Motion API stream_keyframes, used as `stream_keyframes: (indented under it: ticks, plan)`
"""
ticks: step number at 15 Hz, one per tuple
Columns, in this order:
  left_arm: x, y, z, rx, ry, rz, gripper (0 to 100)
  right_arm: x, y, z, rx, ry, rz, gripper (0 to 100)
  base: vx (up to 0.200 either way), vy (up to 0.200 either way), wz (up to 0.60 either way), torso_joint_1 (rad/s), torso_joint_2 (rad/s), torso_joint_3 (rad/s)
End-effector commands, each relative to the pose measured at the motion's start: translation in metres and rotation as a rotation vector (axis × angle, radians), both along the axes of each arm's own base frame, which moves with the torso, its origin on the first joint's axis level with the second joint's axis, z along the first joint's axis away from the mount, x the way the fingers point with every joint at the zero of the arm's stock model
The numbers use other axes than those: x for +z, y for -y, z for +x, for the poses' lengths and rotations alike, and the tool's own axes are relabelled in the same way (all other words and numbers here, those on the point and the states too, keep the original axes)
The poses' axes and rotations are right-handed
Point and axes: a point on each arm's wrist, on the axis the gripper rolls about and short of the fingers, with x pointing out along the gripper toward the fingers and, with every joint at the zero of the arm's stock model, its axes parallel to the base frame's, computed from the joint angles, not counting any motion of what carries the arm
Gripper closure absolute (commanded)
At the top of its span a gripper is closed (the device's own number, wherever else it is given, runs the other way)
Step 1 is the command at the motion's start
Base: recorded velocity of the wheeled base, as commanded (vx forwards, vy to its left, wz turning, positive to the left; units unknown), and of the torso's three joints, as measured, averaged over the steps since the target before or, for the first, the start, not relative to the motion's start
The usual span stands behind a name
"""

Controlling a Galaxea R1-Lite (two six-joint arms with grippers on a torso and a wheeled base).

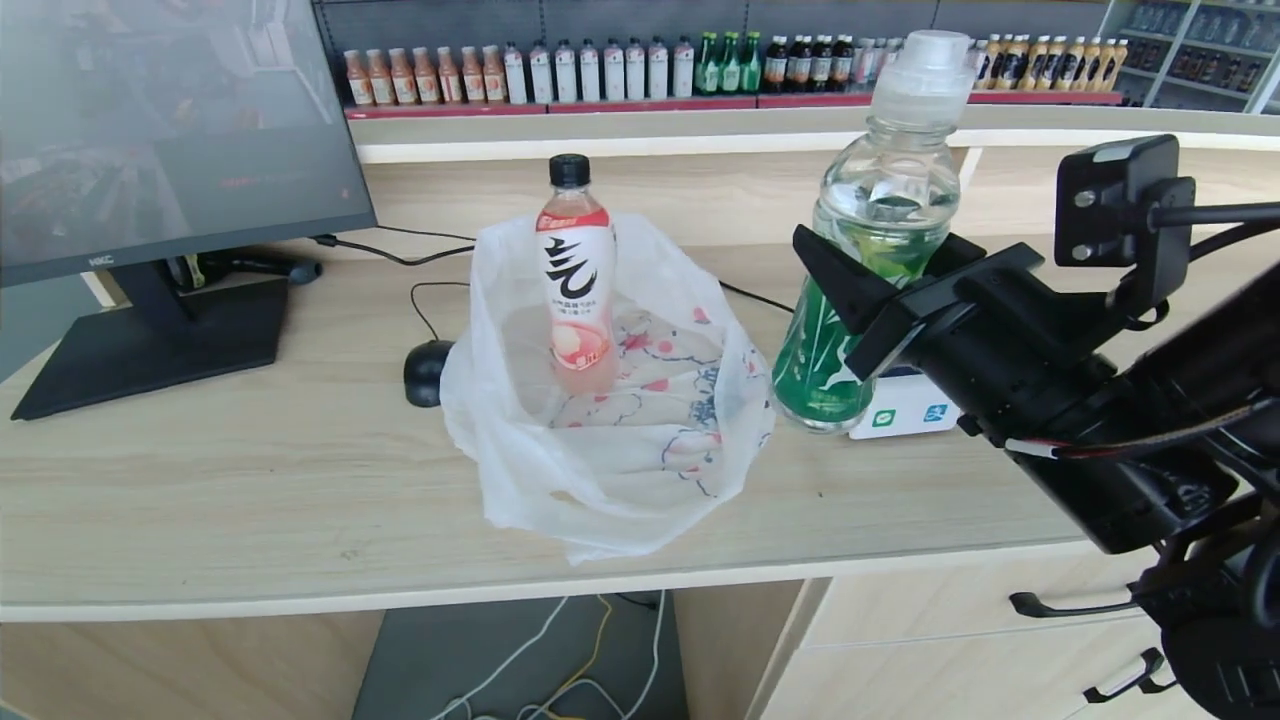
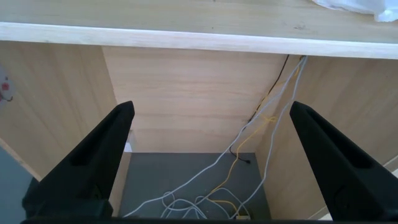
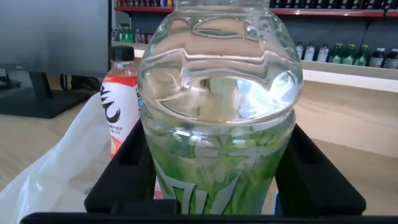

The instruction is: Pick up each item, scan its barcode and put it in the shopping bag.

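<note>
The left gripper (image 2: 214, 143) hangs spread wide and empty below the counter (image 1: 250, 480) edge, loose cables (image 2: 249, 162) beyond it. On the counter the shopping bag (image 1: 620, 440) sits open with a pink bottle (image 1: 577, 290) upright inside, bold black brush strokes on its label. At the bag's 3 o'clock the right gripper (image 1: 880, 270) clamps a green bottle (image 1: 885, 190) around its leaf-patterned label, a small white box (image 1: 905, 412) just behind. A mouse (image 1: 427, 372) lies just beside the bag at 9 o'clock, a monitor (image 1: 170, 130) at 10, shelves of drinks (image 1: 600, 70) at 12.
</note>
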Motion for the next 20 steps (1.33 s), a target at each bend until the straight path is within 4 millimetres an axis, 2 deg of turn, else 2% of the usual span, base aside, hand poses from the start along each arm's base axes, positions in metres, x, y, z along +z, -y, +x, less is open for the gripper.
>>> stream_keyframes:
  ticks: [1,4,12,15,18,20]
  plan:
    - [0.000,0.000,0.000,0.000,0.001,0.000,0,-0.001,0.000,0.001,0.000,-0.003,-0.002,100,0.000,0.200,0.00,-0.002,0.01,0.002]
    - [0.000,0.000,0.000,0.000,0.001,0.000,0,-0.001,0.000,0.000,0.000,-0.001,-0.001,100,0.000,0.200,0.00,0.004,0.00,0.006]
    - [0.000,0.000,0.000,0.000,0.001,0.002,0,0.006,0.000,0.001,0.000,0.021,0.016,100,0.000,0.000,0.00,0.000,0.00,0.000]
    - [0.000,0.000,0.000,0.000,0.001,0.003,0,0.011,-0.008,0.011,0.000,0.042,0.031,100,0.000,0.000,0.00,0.000,0.00,0.000]
    - [0.000,0.000,0.000,0.000,0.001,0.003,0,0.017,-0.022,0.030,0.000,0.073,0.054,100,0.000,0.000,0.00,0.000,0.00,0.000]
    - [0.000,0.000,0.000,0.000,0.001,0.003,0,0.010,-0.029,0.040,-0.003,0.060,0.045,100,0.000,0.000,0.00,0.000,0.00,0.000]
